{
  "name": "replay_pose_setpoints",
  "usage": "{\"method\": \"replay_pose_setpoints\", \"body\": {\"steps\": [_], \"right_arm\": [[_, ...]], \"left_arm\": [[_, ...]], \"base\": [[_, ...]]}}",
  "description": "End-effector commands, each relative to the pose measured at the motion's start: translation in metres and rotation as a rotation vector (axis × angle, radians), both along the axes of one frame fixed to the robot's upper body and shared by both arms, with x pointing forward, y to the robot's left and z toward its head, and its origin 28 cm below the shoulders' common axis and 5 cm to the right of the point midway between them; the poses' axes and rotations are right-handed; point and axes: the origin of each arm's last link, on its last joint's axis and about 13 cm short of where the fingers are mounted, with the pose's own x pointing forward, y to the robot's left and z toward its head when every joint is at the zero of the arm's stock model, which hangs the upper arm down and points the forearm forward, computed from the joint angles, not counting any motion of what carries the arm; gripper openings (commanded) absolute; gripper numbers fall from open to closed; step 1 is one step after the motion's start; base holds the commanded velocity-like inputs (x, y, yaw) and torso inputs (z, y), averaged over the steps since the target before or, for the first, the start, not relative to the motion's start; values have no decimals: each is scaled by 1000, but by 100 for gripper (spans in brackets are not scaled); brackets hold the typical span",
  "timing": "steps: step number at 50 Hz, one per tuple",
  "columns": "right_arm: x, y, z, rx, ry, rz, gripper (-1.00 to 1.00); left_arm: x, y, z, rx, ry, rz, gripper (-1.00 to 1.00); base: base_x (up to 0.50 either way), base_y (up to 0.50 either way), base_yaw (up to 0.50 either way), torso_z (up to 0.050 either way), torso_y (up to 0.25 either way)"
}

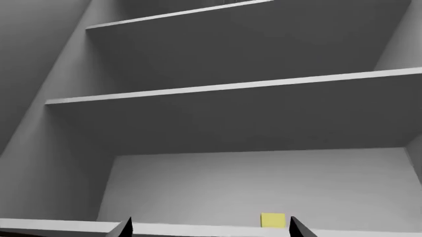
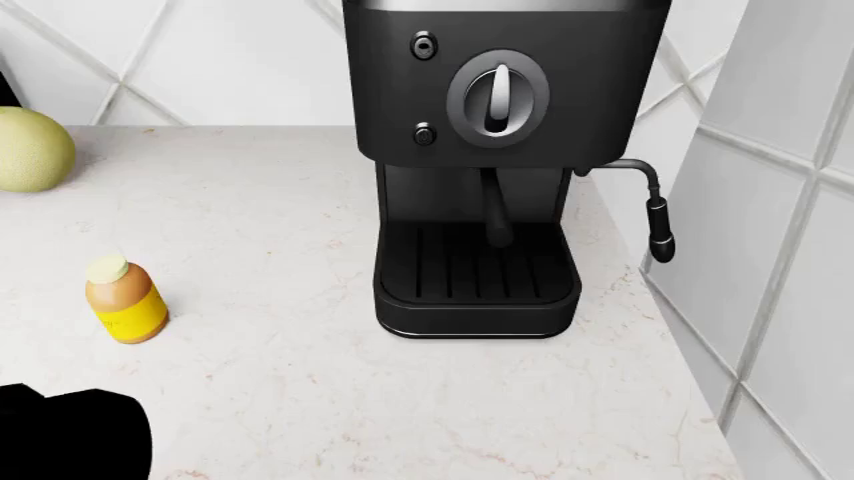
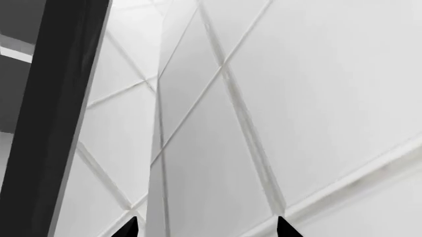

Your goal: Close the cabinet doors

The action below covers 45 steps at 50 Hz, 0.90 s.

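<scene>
In the left wrist view we look into the open cabinet point(image 1: 250, 123): two grey shelves point(image 1: 231, 89) cross the frame, and a small yellow block point(image 1: 273, 220) sits on the lowest ledge at the bottom edge. Only the two dark tips of our left gripper point(image 1: 209, 228) show at the bottom edge; they stand wide apart with nothing between them, just short of the ledge.

In the head view we see no door, but a dark shape, likely part of our arm, at the lower left corner. A black coffee machine point(image 2: 501, 160) stands on the pale counter point(image 2: 334, 400) at centre, an orange bottle point(image 2: 126, 300) lies at left, and a green melon point(image 2: 27, 150) sits at the upper left edge.

In the right wrist view a dark cabinet door edge point(image 3: 59, 118) runs down the left of the frame, with tiled wall point(image 3: 297, 98) behind. Our right gripper point(image 3: 204, 228) shows two tips spread wide at the bottom edge, empty, and the door edge lies outside the gap, off to its left.
</scene>
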Motion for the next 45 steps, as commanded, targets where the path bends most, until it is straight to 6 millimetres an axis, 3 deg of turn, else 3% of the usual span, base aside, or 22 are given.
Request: {"method": "replay_pose_setpoints", "body": {"steps": [1,8,16,25,34,45], "right_arm": [[-12,-7,24,-14,-18,-33,100],[-19,-10,54,-29,-59,-54,100],[-12,-1,82,-45,-78,-25,100],[-17,22,98,-110,-113,36,100],[-9,43,109,-165,-117,92,100],[-7,58,111,-179,-140,131,100]], "left_arm": [[-8,2,4,-6,-15,1,100],[-10,5,3,-10,-18,7,100],[-9,7,2,-15,-13,13,100],[-9,10,-4,-25,-3,14,100],[-10,16,-9,-39,6,26,100],[-10,21,-13,-53,6,32,100]], "base": [[0,0,0,0,0],[0,0,0,0,4],[0,0,0,15,13],[1,2,6,17,15],[6,4,10,16,10],[0,0,1,4,5]]}}
